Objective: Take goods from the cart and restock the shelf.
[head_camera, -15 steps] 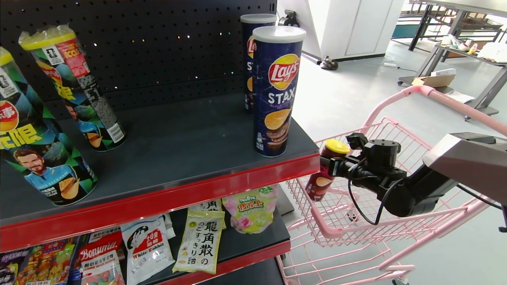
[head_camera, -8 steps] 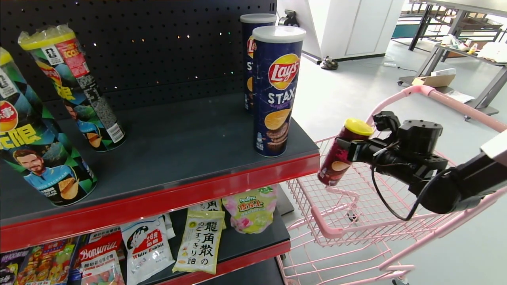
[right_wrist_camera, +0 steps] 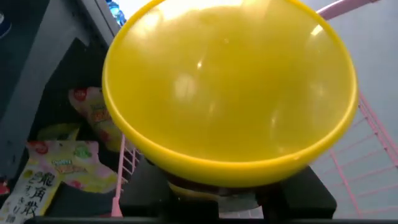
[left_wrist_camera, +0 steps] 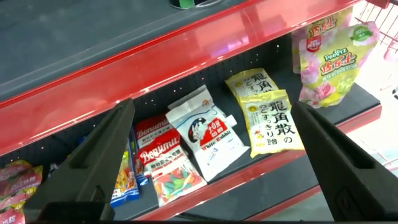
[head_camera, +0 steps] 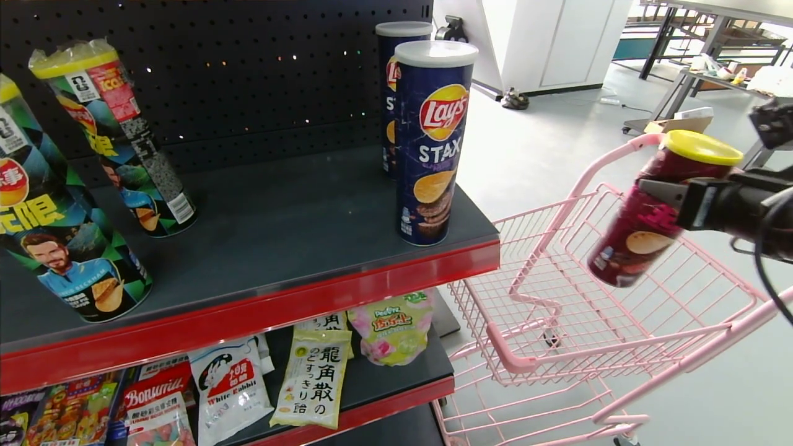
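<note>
A dark red chip can (head_camera: 638, 238) with a yellow lid (head_camera: 701, 147) hangs tilted above the pink cart (head_camera: 560, 353), to the right of the shelf. My right gripper (head_camera: 674, 197) is shut on the can's upper part. In the right wrist view the yellow lid (right_wrist_camera: 230, 87) is very close, and the can's body is hidden below it. The upper shelf board (head_camera: 279, 229) holds two blue chip cans (head_camera: 433, 142) at its right end and green cans (head_camera: 121, 133) at the left. My left gripper (left_wrist_camera: 212, 109) is open in front of the lower shelf, with nothing between its fingers.
The shelf's red front edge (head_camera: 347, 288) lies between the cart and the board. Bare board lies between the green and blue cans. Snack bags (left_wrist_camera: 208, 134) lie on the lower shelf (head_camera: 365, 378). The cart handle (head_camera: 712, 161) runs behind the held can. Tables stand far right.
My right gripper has carried the red can up and to the right, from beside the shelf's red edge to high above the cart. The shelf goods have not moved.
</note>
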Robot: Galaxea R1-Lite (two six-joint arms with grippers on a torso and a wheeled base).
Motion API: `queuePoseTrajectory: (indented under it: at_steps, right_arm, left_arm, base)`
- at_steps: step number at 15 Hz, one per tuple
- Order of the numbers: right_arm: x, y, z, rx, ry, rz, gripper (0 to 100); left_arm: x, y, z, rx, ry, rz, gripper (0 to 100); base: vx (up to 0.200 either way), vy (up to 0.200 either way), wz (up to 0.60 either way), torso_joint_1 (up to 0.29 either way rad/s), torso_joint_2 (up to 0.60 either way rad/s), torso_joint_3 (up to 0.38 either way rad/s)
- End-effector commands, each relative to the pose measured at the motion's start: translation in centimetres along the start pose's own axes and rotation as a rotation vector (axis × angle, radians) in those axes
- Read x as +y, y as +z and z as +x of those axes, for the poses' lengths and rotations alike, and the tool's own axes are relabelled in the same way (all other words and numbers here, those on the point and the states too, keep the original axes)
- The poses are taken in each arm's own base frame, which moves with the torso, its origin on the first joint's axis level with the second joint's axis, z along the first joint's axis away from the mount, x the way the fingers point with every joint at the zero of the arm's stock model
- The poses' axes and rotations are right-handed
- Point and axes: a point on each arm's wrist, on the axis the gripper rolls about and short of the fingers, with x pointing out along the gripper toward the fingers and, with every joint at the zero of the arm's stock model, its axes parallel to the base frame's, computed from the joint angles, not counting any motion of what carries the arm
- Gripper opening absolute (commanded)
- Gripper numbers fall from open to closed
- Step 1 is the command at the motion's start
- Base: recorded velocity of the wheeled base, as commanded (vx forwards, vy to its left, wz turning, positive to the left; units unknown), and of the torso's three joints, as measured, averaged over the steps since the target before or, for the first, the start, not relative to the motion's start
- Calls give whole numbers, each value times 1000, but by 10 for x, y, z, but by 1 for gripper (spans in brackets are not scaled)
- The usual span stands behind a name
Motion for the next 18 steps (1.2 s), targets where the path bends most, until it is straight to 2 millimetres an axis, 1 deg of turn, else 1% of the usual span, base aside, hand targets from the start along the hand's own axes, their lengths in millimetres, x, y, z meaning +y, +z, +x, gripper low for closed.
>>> queuePoseTrajectory:
  at_steps: [1, 2, 3, 4, 5, 6, 8, 11, 14, 18]
  right_arm:
    - [3, 14, -116, -32, -72, -49, 0]
    - [5, 7, -135, -9, -76, -55, 0]
    - [5, 7, -135, -9, -76, -55, 0]
    - [7, -6, -158, 2, -93, -79, 0]
    - [8, -15, -167, -3, -110, -84, 0]
    - [9, -22, -171, 0, -120, -96, 0]
    - [7, -24, -173, 3, -159, -99, 0]
    - [7, -25, -172, 10, -160, -131, 0]
    - [7, -26, -171, 16, -161, -149, 0]
    - [7, -32, -174, 20, -168, -149, 0]
  left_arm:
    - [-1, -3, -2, -17, -3, 2, 100]
    - [-2, -7, -2, -14, -5, 2, 100]
    - [-2, -7, -2, -14, -5, 2, 100]
    - [-2, -7, -3, -24, -6, 2, 100]
    - [-2, -7, -3, -18, -6, 10, 100]
    - [-2, -7, -2, -13, -7, 34, 100]
    - [-1, -5, -2, -12, -7, 63, 100]
    - [-1, -5, -1, -6, -9, 64, 100]
    - [-1, -5, -1, -1, -8, 64, 100]
    - [-2, -7, -1, -1, -8, 64, 100]
  base:
    - [0, 0, 0, 0, 0, 0]
    - [0, 0, 0, 0, 0, 0]
    - [0, 0, 0, 0, 0, 0]
    - [0, 0, 0, 0, 0, 0]
    - [0, 0, 0, 0, 0, 0]
    - [0, 0, 0, 0, 0, 0]
    - [0, 0, 0, 0, 0, 0]
    - [0, 0, 0, 0, 0, 0]
    - [-200, 0, 0, 6, 2, 1]
    - [-200, 0, 0, -5, 0, 1]
